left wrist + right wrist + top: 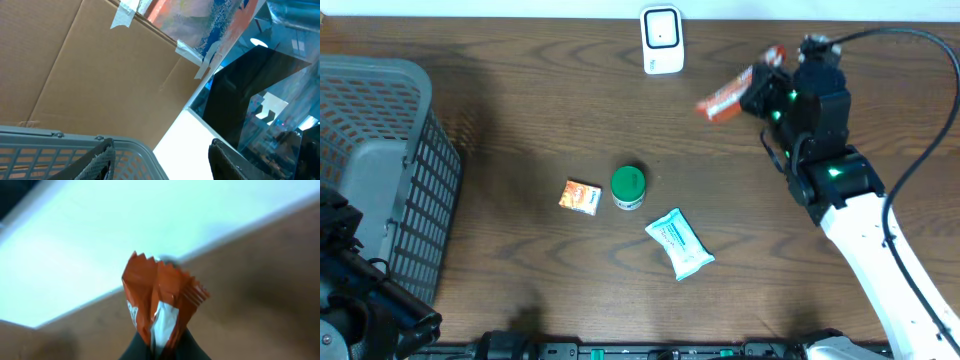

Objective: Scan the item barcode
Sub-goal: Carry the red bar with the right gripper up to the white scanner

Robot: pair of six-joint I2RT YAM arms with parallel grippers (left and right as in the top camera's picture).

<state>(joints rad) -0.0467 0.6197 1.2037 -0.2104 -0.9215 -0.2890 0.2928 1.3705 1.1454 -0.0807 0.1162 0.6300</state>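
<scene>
Orange packet [725, 102], crinkled with a serrated end and a white patch, sits right of the scanner [662, 40], pinched in the right gripper [758, 92]. Barcode not discernible, lower end hidden. Left gripper [160, 161] is spread and empty.

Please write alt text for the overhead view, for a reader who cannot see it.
The right gripper holds an orange packet over a wooden table, near a white scanner. An orange box, a green-lidded jar and a white pouch lie mid-table; a grey basket stands at left.
</scene>
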